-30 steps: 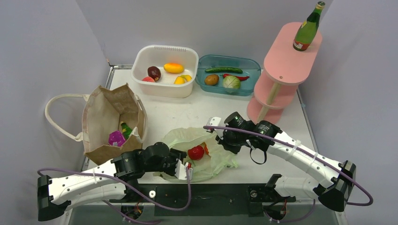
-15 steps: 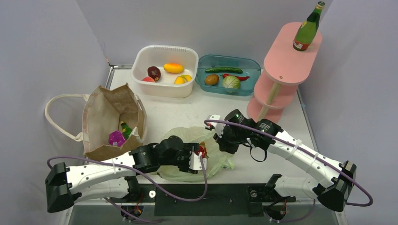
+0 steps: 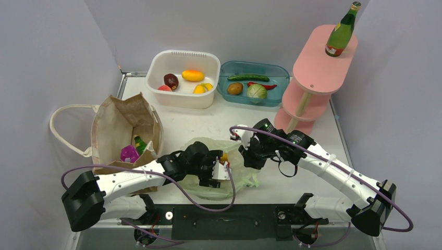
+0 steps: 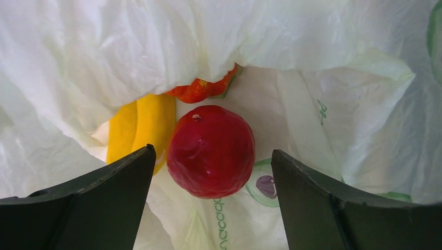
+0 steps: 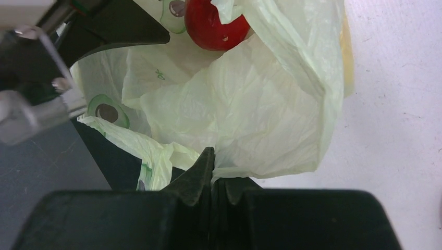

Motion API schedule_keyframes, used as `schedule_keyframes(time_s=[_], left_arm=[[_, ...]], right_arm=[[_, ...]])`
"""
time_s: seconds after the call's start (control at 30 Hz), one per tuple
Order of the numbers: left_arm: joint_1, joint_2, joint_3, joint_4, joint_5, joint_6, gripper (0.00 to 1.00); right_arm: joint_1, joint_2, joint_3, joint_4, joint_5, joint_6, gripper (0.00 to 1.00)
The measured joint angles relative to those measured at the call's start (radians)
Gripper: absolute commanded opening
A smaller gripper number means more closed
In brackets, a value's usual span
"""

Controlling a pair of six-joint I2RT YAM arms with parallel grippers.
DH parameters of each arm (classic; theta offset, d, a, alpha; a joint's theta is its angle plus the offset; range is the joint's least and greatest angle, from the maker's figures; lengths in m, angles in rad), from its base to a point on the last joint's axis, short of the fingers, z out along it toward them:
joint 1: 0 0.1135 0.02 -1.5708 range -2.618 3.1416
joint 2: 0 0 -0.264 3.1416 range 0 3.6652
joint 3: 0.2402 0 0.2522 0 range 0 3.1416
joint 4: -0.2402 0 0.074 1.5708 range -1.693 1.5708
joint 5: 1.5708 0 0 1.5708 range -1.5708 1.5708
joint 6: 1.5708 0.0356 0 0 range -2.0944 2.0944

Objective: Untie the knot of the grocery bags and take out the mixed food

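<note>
1. Thin, crinkly pale green plastic bag (image 4: 323,62) holds a smooth round red fruit (image 4: 211,151) beside a yellow banana (image 4: 142,125)
2. Left gripper (image 4: 212,152) spread wide, the fruit between its fingers
3. Right gripper (image 5: 212,162) pinched on the bag's edge

Plain pale lilac-grey walls (image 3: 52,52) on three sides. White surface (image 3: 208,122), lightly scuffed. Pink three-tier stand (image 3: 318,67) at its far right corner. Black strip (image 3: 229,214) along near edge. Even, soft light.
</note>
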Motion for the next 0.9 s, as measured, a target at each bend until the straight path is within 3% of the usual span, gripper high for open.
schedule_keyframes(time_s=[0.2, 0.4, 0.5, 0.7, 0.9], left_arm=[[0.01, 0.087, -0.016, 0.031, 0.024, 0.04, 0.77], [0.011, 0.149, -0.017, 0.042, 0.032, 0.057, 0.56], [0.011, 0.129, -0.014, 0.019, 0.035, 0.058, 0.4], [0.014, -0.055, 0.052, -0.118, 0.086, 0.04, 0.34], [0.014, -0.179, 0.312, -0.226, 0.225, -0.112, 0.35]], right_arm=[[-0.008, 0.0, 0.0, 0.0, -0.009, 0.0, 0.0], [-0.022, 0.0, 0.0, 0.001, -0.012, 0.0, 0.0], [-0.028, 0.0, 0.0, 0.001, -0.012, 0.0, 0.0], [-0.041, 0.0, 0.0, 0.002, -0.013, 0.0, 0.0], [-0.085, 0.0, -0.006, 0.01, -0.054, 0.027, 0.0]])
